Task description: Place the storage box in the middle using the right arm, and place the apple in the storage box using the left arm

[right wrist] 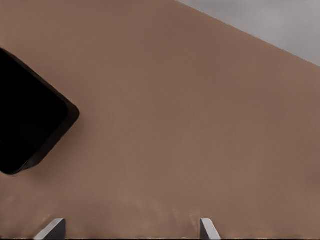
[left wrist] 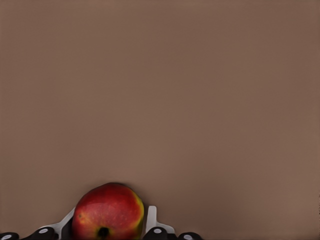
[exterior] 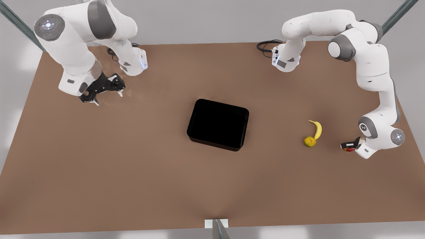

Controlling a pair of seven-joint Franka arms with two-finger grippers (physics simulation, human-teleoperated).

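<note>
- The storage box — glossy black, rounded corners, low walls — sits near the middle of the matte brown tabletop.
- The left tool, near the tabletop's edge on the front view's right, is clenched around the apple, a smooth red fruit with yellow patches.
- The right tool hangs released near the far corner on the front view's left, well apart from the box.
- A curved yellow banana touches a lumpy yellow-green fruit between box and apple.
</note>
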